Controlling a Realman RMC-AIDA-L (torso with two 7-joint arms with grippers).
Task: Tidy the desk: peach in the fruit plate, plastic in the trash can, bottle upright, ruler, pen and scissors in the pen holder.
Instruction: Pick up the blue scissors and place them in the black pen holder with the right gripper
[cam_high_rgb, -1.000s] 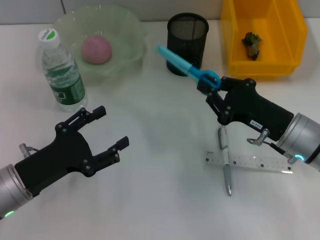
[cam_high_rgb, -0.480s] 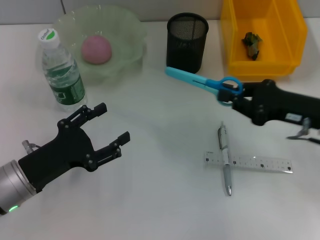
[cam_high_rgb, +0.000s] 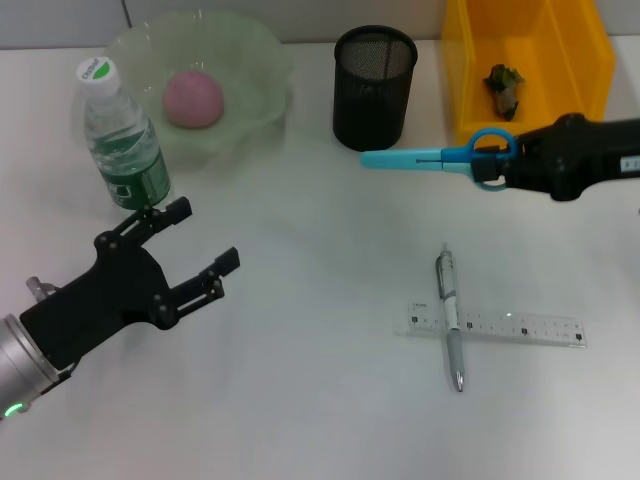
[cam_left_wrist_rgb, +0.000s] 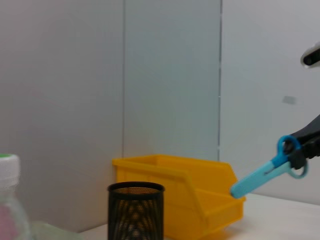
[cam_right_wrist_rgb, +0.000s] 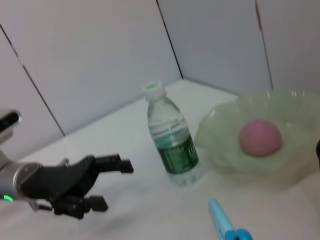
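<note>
Gripping the blue-handled scissors (cam_high_rgb: 440, 160) at a downward slant, the right gripper (cam_high_rgb: 515, 166) should tip their cyan-covered blade further downward above the black wire-mesh pen holder (cam_high_rgb: 374, 86) before letting go.

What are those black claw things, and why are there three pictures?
The black claws are a robot's two hands, called grippers. One picture comes from a camera on its head, looking down at the white desk. The other two come from cameras on its wrists.

The right gripper holds blue scissors in the air near the black mesh pen holder. The left gripper waits with fingers open beside the upright bottle.

A pink peach sits in the green fruit plate. A scrap of plastic lies in the yellow trash can. The pen lies across the ruler.
</note>
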